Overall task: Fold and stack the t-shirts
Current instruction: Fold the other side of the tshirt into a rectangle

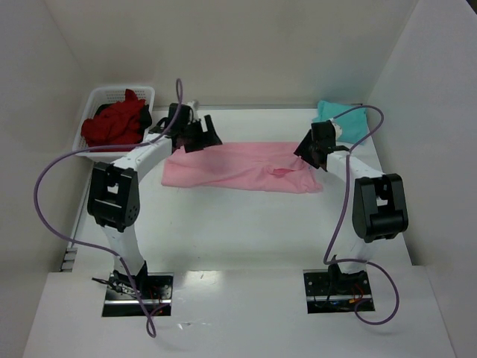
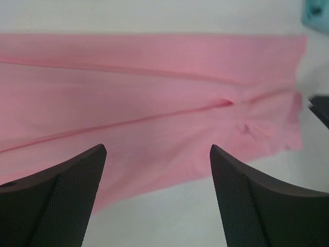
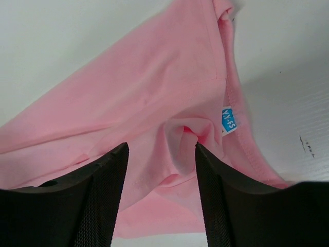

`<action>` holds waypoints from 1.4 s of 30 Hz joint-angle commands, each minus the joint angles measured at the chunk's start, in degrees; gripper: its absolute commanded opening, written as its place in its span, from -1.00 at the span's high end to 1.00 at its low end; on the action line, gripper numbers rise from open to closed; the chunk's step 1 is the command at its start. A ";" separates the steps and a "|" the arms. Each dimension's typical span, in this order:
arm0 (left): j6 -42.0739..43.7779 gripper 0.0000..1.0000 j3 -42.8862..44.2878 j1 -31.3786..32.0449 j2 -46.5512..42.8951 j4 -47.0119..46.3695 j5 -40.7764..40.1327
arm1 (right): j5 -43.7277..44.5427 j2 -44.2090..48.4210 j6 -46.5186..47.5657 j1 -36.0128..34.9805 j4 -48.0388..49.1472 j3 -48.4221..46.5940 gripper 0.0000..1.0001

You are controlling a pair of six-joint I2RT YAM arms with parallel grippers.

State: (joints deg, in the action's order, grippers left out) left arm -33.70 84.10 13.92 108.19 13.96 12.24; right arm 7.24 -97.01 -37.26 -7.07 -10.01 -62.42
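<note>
Pink up front: the light pink t-shirt (image 1: 238,168) lay flat on the table as a long folded band. One end sat right beneath the left claw (image 1: 197,136) and the other beneath the right claw (image 1: 313,153). A long crease ran across the cloth below the left claw. Directly under the right claw the fabric puckered into a small raised fold, with a blue-and-white size tag (image 3: 229,119) just to its right. The teal t-shirt (image 1: 346,119) lay folded just beyond the right claw, near the pink one but apart from it. The dark red t-shirts (image 1: 115,125) were heaped, crumpled, off the left claw's outer side.
</note>
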 commanded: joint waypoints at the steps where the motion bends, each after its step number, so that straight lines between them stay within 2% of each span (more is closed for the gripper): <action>1: 6.56 -0.80 1.59 6.02 -2.24 -3.39 9.93 | -2.21 -0.46 2.54 0.48 1.30 0.64 -0.13; 5: 6.98 -0.80 0.98 9.72 -0.69 -3.59 10.34 | -3.20 -0.46 3.07 0.48 0.61 1.78 0.05; 9: 7.24 -0.72 -1.39 12.52 1.09 -6.97 8.24 | -6.09 1.02 3.29 0.48 0.90 4.10 0.33; 13: 7.60 -0.61 0.86 15.82 5.05 -5.31 -0.13 | -7.27 1.73 5.00 0.48 1.30 5.64 0.43; 18: 2.10 -0.34 2.52 16.22 8.70 -2.84 -9.75 | -10.92 1.87 6.31 0.48 0.82 5.65 0.44; 24: -1.02 0.06 -0.16 15.04 10.51 -2.44 -11.80 | -12.95 2.26 5.79 0.48 2.23 5.65 0.42; 27: -1.45 0.23 0.34 14.99 12.13 -1.92 -11.80 | -15.82 2.26 5.26 0.48 2.27 5.21 0.32; 32: -1.55 0.32 0.45 14.99 14.38 -1.92 -11.80 | -16.55 3.21 5.29 -2.20 3.69 5.12 0.20; 36: -1.55 0.36 0.98 14.99 15.56 -1.92 -11.80 | -15.23 1.42 5.44 -3.65 3.85 3.91 0.40; 42: -1.55 0.40 -0.16 14.47 15.56 -1.30 -11.80 | -14.09 -2.97 5.44 -3.65 3.85 1.16 0.55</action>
State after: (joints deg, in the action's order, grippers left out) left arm -34.94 84.64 28.70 121.10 11.51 1.30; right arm -7.99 -97.57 -32.46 -10.37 -8.52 -57.43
